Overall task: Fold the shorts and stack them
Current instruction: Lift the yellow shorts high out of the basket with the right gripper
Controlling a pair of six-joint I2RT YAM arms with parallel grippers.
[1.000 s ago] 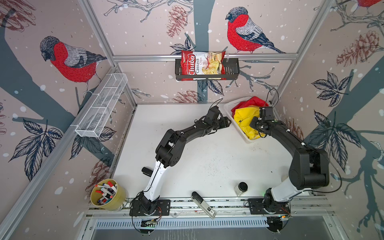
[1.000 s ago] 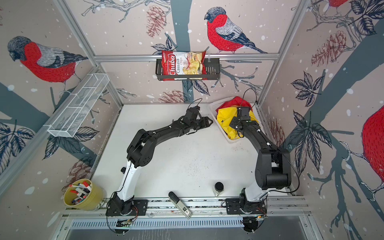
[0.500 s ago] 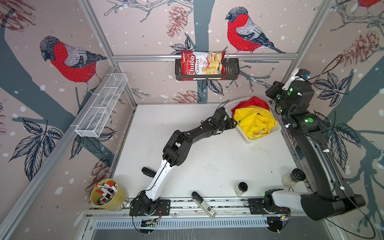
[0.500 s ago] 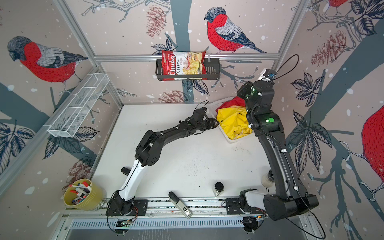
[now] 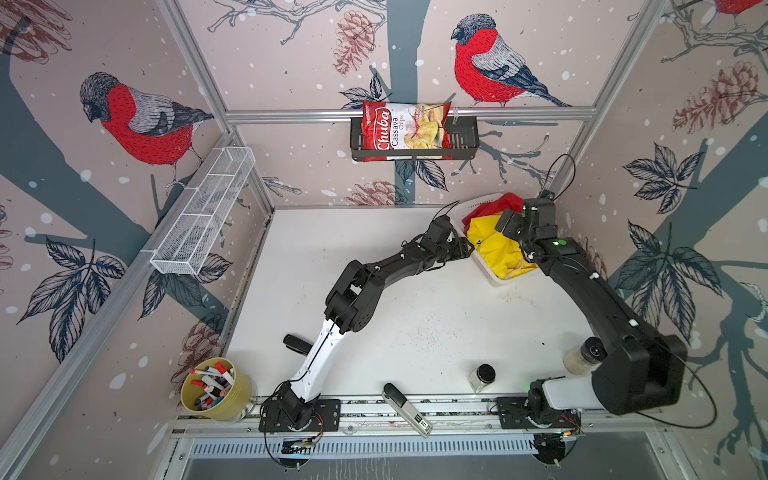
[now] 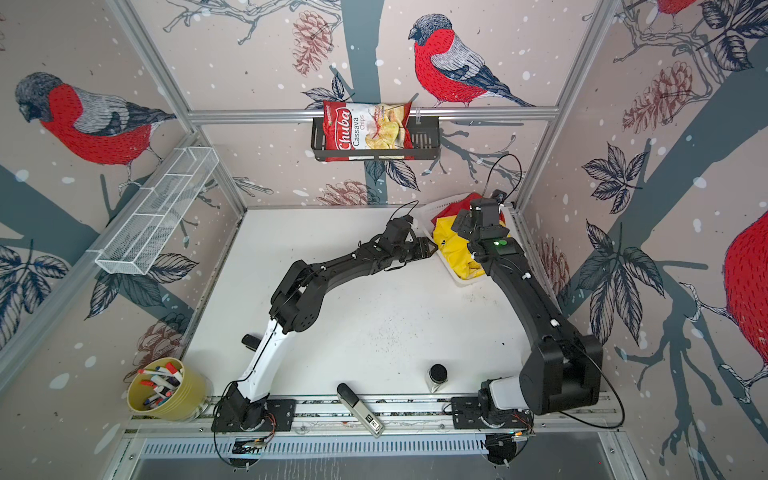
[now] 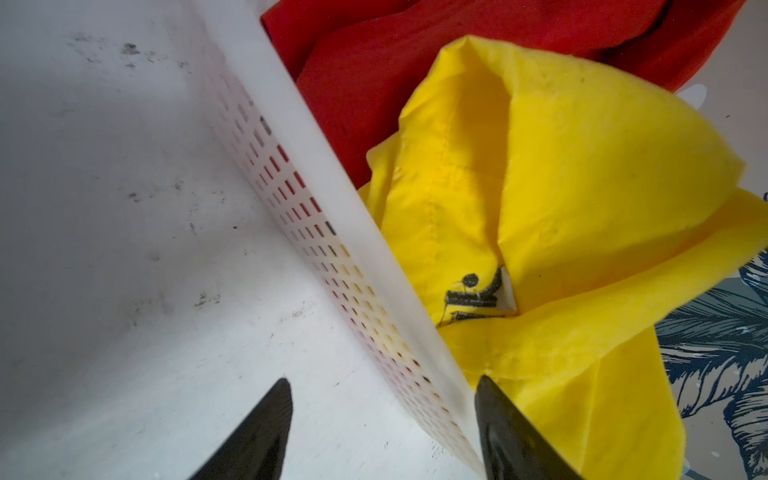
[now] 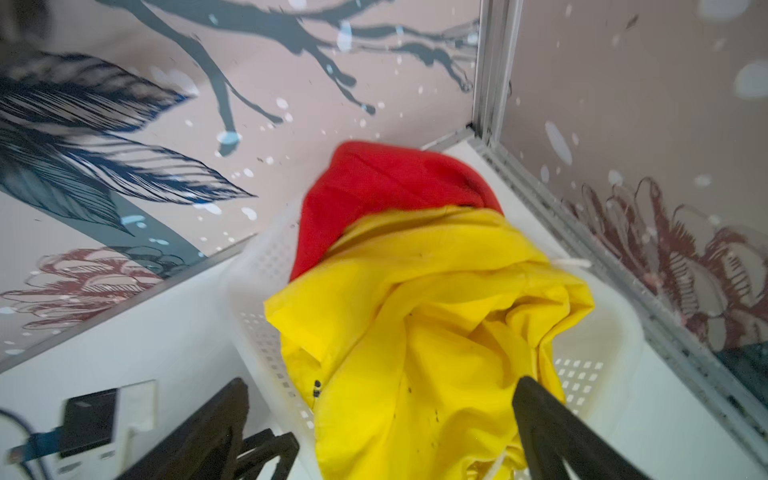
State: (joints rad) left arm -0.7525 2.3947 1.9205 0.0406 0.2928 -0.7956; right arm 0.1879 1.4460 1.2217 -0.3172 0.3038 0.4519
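Note:
The yellow shorts [image 5: 494, 249] [image 6: 455, 253] lie crumpled in a white perforated basket [image 5: 492, 279] at the back right, on top of the red shorts [image 5: 505, 203] [image 6: 449, 211]. My left gripper [image 7: 383, 379] [image 5: 465, 250] is open and straddles the basket wall [image 7: 316, 183], one finger outside and one over the yellow shorts [image 7: 582, 208] near their black tag [image 7: 473, 297]. My right gripper [image 8: 381, 380] [image 5: 505, 221] hangs open well above the yellow shorts [image 8: 415, 311], holding nothing. The red shorts [image 8: 374, 187] show behind.
A chips bag [image 5: 405, 131] sits in a black wall basket. A white wire shelf [image 5: 203, 212] hangs on the left wall. Near the front are a yellow cup of markers [image 5: 216, 388], a black-lidded jar [image 5: 482, 376], a stapler-like tool [image 5: 405, 409] and a black cylinder [image 5: 296, 344].
The right gripper was partly open low in the basket, swung up high, and is now back over the shorts with its jaws open. The left gripper edged up to the basket wall.

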